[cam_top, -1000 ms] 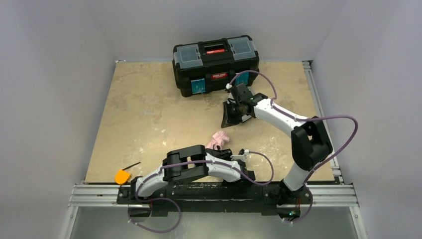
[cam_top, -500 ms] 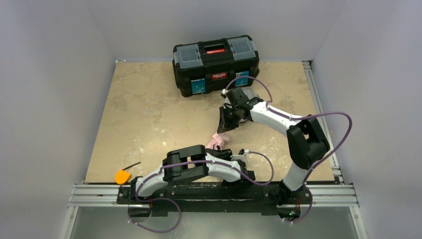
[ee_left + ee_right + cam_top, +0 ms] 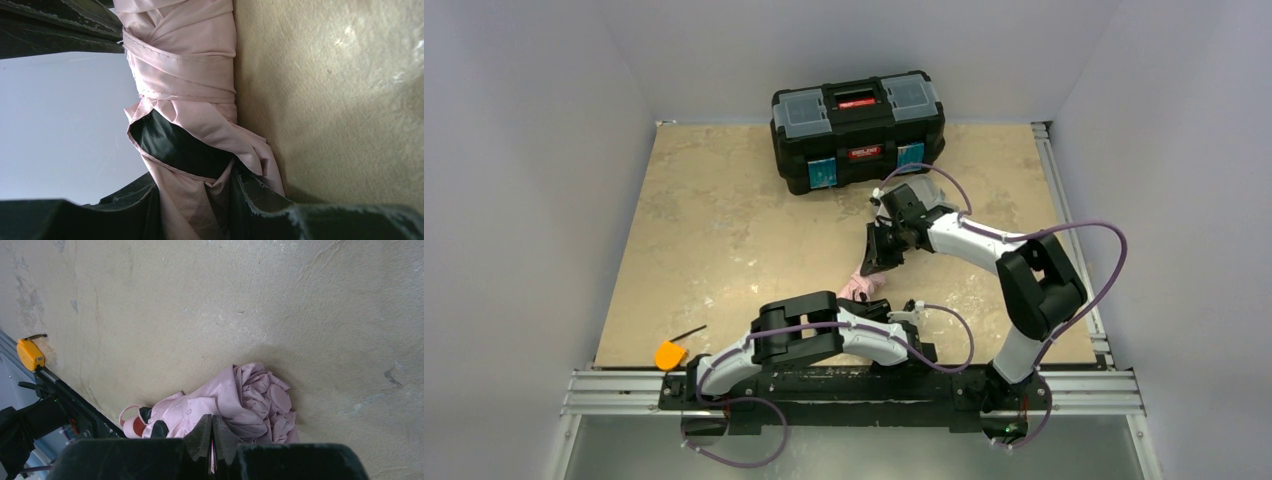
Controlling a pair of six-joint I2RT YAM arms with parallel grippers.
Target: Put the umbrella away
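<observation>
Over at the left, near the front edge of the tan table [image 3: 724, 220], a small orange tape measure [image 3: 670, 354] is lying by itself, well apart from everything else. Moving right, the left arm is folding low along the front rail and reaching its left gripper [image 3: 871, 305] out to the umbrella [image 3: 862, 284], which is lying on the table near the front, about midway across. In the left wrist view that left gripper [image 3: 192, 202] is squeezing the rolled pink umbrella [image 3: 185, 75] between its two black fingers [image 3: 252, 192], with the fabric band wrapping round the bundle just beyond them. Behind, at the far edge, a black toolbox [image 3: 857, 125] is sitting with its lid down. A little to the right, the right arm is bending over from its base and pointing the right gripper [image 3: 874, 262] down at the far, bunched end of the umbrella. From the right wrist, the right gripper [image 3: 212, 432] is showing its jaws pressed together with nothing between them, hanging over the crumpled pink folds [image 3: 240, 400]; whether the tips are touching the fabric I cannot tell.
</observation>
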